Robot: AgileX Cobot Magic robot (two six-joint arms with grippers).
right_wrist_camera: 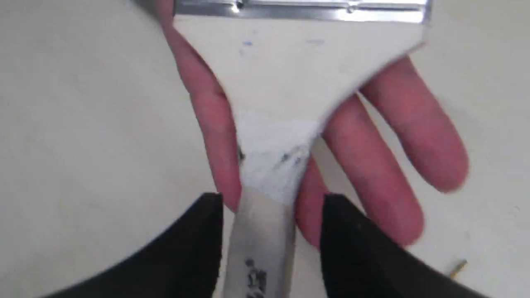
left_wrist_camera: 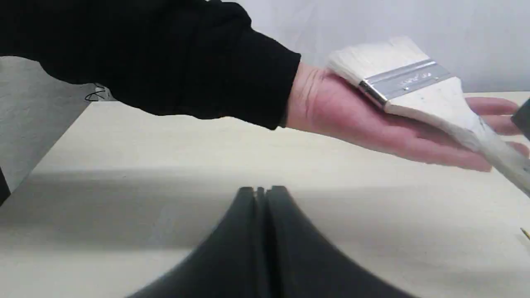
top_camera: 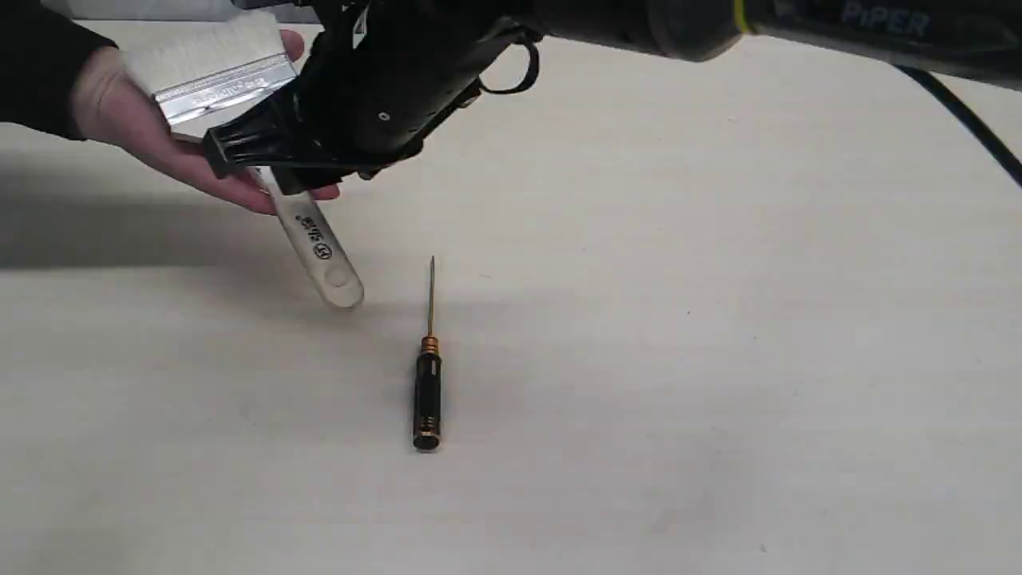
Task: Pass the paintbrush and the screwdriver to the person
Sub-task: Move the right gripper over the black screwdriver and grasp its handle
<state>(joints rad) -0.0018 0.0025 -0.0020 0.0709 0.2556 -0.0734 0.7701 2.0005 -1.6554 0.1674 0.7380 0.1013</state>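
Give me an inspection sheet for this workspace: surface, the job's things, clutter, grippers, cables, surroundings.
Surface: pale table, shadowed at left.
Job's things: brush on the person's upturned hand, handle overhanging; screwdriver flat on table, apart.
Clutter: nothing seen.
Grippers: right gripper open, straddling brush handle, gaps both sides; left gripper shut, empty.
Cables: one black cable, exterior view's right.
Surroundings: pale wall behind.

Mid paintbrush [top_camera: 214, 73] behind R end effector [top_camera: 267, 172]
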